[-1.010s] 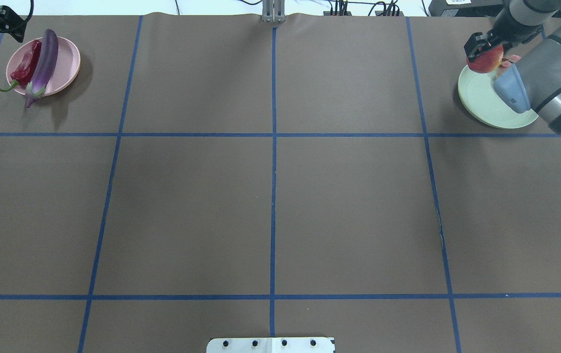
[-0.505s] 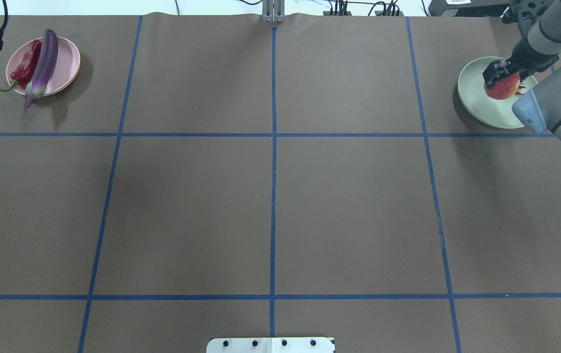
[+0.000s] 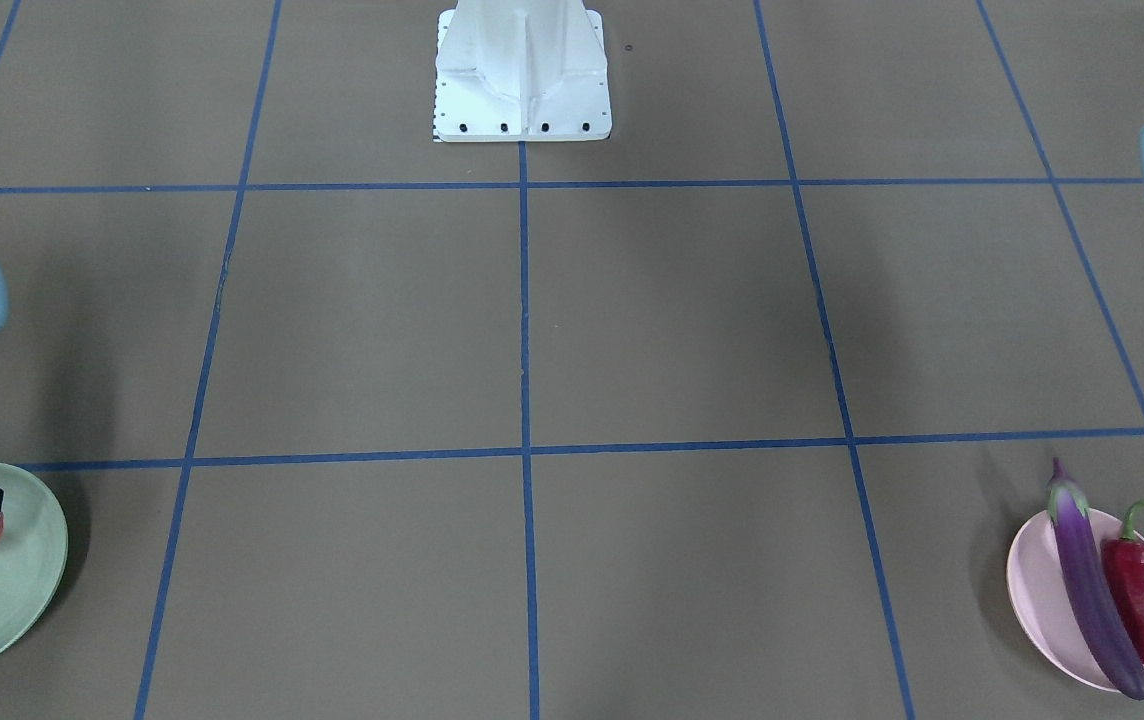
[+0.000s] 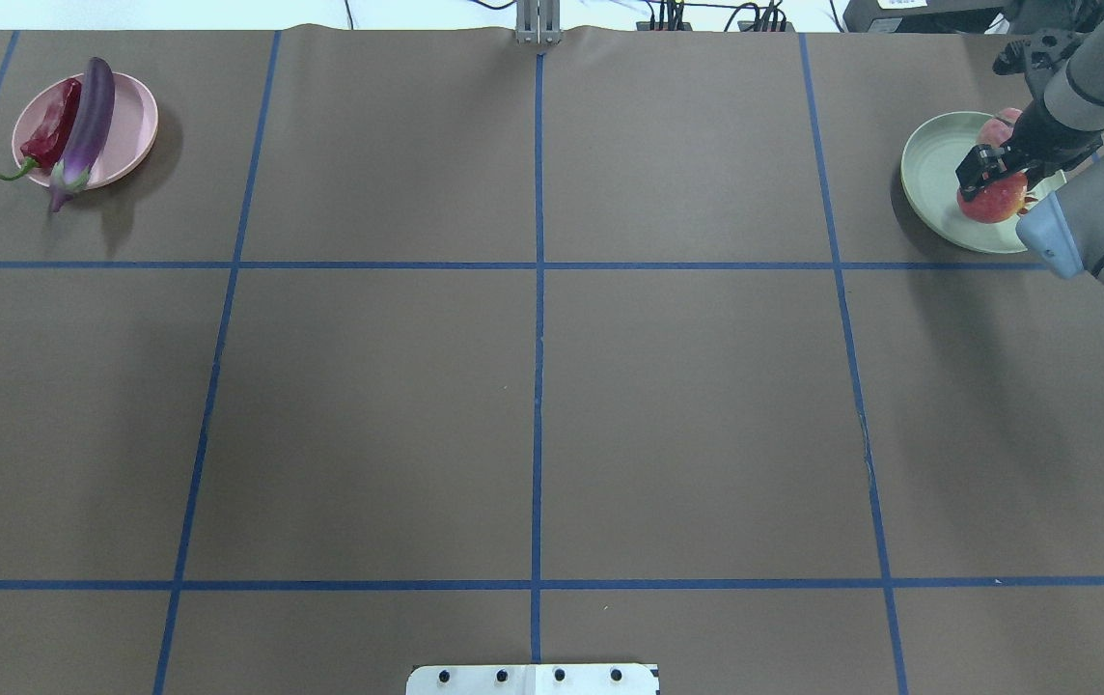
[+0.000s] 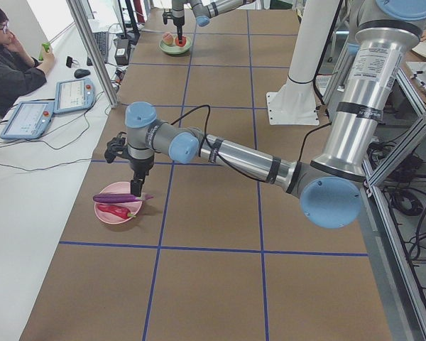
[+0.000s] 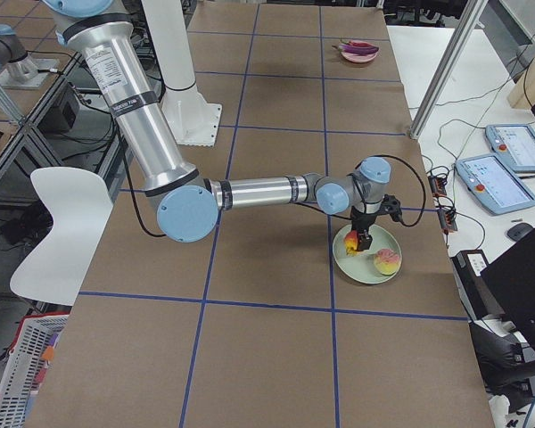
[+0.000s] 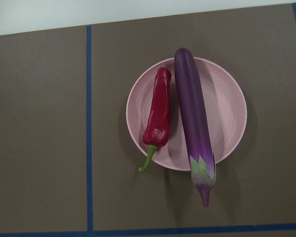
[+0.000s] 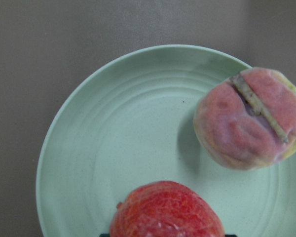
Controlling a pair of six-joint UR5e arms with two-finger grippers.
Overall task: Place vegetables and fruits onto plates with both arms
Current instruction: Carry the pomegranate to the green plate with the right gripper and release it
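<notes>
My right gripper (image 4: pixel 988 172) is shut on the orange-red pomegranate (image 4: pixel 996 201) and holds it low over the pale green plate (image 4: pixel 933 174). The right wrist view shows the pomegranate (image 8: pixel 167 212) close below the camera. The peach (image 4: pixel 996 125) lies on the far part of that plate and also shows in the right wrist view (image 8: pixel 251 118). The purple eggplant (image 4: pixel 89 121) and the red chili (image 4: pixel 50 125) lie side by side on the pink plate (image 4: pixel 132 125). My left gripper (image 5: pixel 135 188) hangs above the pink plate; it is open.
The white robot base (image 3: pixel 522 70) stands at the table's near middle. Blue tape lines (image 4: pixel 538 338) divide the brown table cover. An operator (image 5: pixel 11 67) with tablets sits beside the table in the exterior left view.
My right gripper has carried the pomegranate from the green plate's far edge to over its near part and lower. My left gripper has left the overhead view at the far left.
</notes>
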